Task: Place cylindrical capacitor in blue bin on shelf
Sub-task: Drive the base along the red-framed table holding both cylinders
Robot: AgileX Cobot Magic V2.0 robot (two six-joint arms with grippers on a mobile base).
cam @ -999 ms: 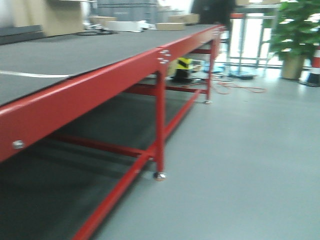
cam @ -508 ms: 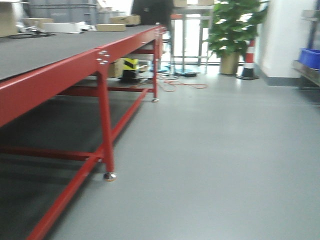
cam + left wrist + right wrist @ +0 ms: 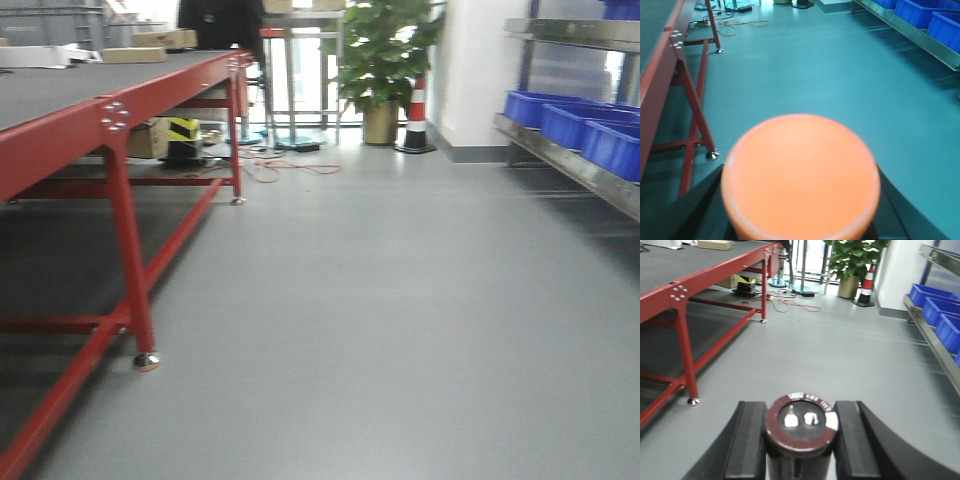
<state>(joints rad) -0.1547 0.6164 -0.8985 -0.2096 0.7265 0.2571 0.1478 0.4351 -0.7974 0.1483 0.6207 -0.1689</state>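
Capacitor (image 3: 800, 425) stands clamped in my right pincer (image 3: 800, 440), axis end-on, terminals facing the camera. Red surface (image 3: 715, 277) at ten o'clock, shelf (image 3: 935, 347) with blue bins (image 3: 925, 292) at two. Left pincer (image 3: 800, 230) behind an orange disc (image 3: 800, 175): grip, I cannot tell.

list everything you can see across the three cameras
red-framed table: one, red frame, grey top, left
shelf: one, steel, right
blue bins: at least three, blue, on shelf
potted plant: one, green, far end
traffic cone: one, red-white, beside plant
cable: one, orange, floor past table
cardboard boxes: two, tan, far tabletop
cylindrical capacitor: one, dark, in right claw
orange disc: one, orange, above left claw
right claw: one, black, shut on capacitor
left claw: one, black, grip hidden by disc
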